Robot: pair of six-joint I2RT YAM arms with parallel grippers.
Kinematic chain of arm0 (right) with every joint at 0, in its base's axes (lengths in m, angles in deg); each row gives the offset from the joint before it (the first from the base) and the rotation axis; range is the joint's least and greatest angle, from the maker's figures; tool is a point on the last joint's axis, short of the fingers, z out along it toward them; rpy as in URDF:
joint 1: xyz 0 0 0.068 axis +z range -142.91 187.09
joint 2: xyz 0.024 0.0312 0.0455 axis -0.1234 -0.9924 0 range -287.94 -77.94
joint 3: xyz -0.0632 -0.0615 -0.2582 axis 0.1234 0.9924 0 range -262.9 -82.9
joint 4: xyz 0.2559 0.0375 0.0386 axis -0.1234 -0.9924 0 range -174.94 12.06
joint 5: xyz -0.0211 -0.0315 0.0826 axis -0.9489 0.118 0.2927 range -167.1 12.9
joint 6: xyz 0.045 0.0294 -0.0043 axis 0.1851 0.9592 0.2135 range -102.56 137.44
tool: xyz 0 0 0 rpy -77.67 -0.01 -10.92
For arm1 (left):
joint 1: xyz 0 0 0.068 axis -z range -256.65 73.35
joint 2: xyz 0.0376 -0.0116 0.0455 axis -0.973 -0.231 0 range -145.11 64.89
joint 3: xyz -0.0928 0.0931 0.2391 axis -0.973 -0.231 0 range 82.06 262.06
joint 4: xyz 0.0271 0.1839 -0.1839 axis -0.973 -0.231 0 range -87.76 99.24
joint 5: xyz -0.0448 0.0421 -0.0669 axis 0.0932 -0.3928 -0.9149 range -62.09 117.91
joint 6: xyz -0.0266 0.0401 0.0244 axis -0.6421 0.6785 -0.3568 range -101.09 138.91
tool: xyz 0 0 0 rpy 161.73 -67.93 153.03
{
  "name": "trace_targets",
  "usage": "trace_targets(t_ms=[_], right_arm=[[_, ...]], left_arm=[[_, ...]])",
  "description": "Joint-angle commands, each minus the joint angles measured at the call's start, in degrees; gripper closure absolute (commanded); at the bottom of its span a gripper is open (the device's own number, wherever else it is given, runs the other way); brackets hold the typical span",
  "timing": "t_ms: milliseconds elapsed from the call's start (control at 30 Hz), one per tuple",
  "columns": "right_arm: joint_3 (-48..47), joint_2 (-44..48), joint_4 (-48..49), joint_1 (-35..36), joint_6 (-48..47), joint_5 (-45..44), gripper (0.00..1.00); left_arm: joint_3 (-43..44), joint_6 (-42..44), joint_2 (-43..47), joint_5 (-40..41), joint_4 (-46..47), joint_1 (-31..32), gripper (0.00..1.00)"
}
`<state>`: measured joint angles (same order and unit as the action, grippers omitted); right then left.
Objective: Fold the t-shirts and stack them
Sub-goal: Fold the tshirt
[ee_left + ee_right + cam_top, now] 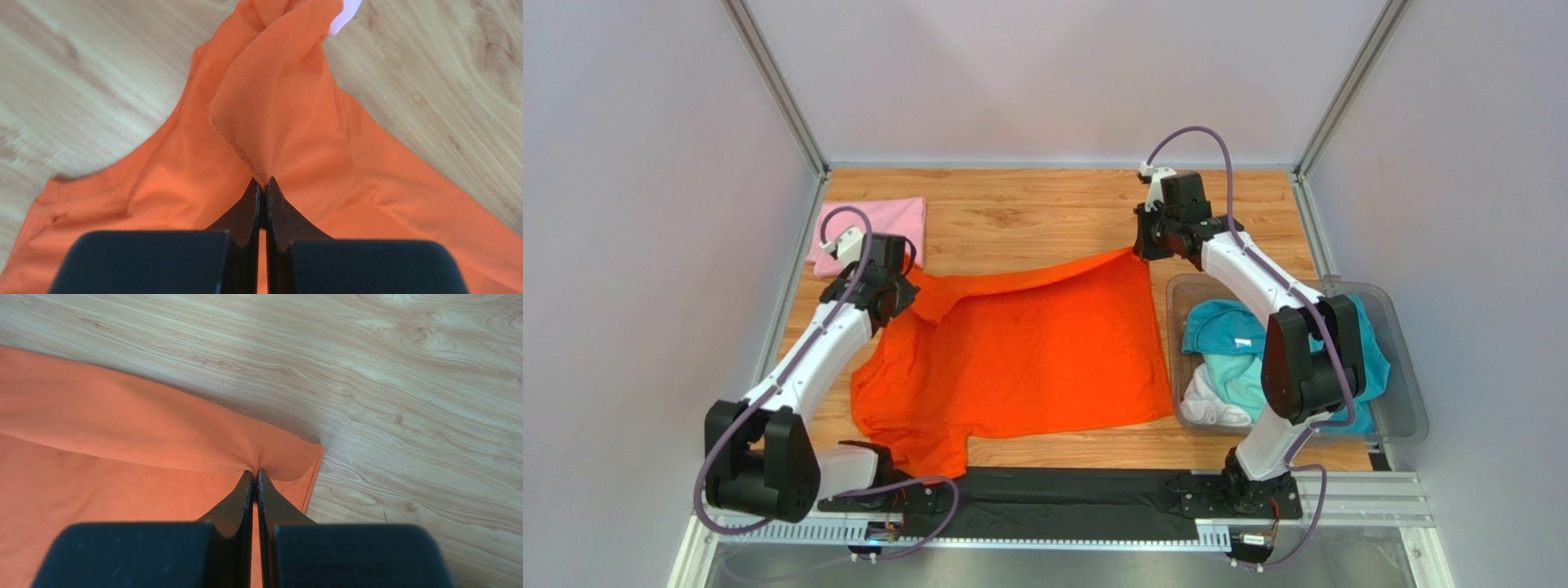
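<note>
The left gripper [263, 184] has its two black fingers pressed together on a raised fold of the bright orange cloth t-shirt [276, 116], and a stitched hem stands up just beyond the fingertips. The right gripper [255, 473] is likewise clamped tight, pinching a corner of the same shirt where the cloth is doubled over in a soft roll running off to its left. Bare light wooden tabletop [417, 386] lies ahead of it and to its right. Seen from above, the orange shirt spreads flat from the two grippers back towards the arm bases. Just beyond the left gripper a folded light pink t-shirt [891, 221] lies on the wood, apparently not touching the orange one. Behind the right gripper, alongside its arm, a clear plastic bin [1400, 410] holds a teal shirt [1222, 328], a mint shirt [1234, 374] and a white shirt [1210, 404], bunched together.
</note>
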<state>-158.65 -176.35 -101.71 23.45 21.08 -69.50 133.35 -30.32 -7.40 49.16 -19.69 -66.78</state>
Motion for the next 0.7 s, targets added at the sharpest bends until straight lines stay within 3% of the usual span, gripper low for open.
trace_targets(t_ms=[0, 400, 533, 600, 633, 667], right_arm=[[0.3, 3.2, -0.9, 0.1, -1.7, 0.1, 1.0], [5.6, 5.7, -2.6, 0.2, -2.6, 0.8, 1.0], [8.3, 7.3, -2.6, 0.2, -2.6, 2.0, 0.94], [9.3, 8.5, -2.4, 0.3, -2.6, 2.9, 0.85], [9.6, 9.0, -2.6, 0.3, -2.8, 3.5, 0.7], [9.7, 9.8, -2.7, 0.3, -2.8, 3.9, 0.64]], left_arm=[[-2.3, -6.7, 4.3, 2.4, -4.7, 1.4, 1.0], [-16.7, -18.1, 17.3, -1.5, -11.5, 4.3, 1.0], [-20.0, -17.5, 21.5, -1.7, -13.8, 4.5, 0.75], [-20.2, -16.4, 23.6, -2.7, -15.1, 4.5, 0.54], [-19.8, -16.3, 24.2, -2.9, -15.4, 4.5, 0.48], [-19.5, -15.6, 24.8, -2.9, -15.5, 4.5, 0.34]])
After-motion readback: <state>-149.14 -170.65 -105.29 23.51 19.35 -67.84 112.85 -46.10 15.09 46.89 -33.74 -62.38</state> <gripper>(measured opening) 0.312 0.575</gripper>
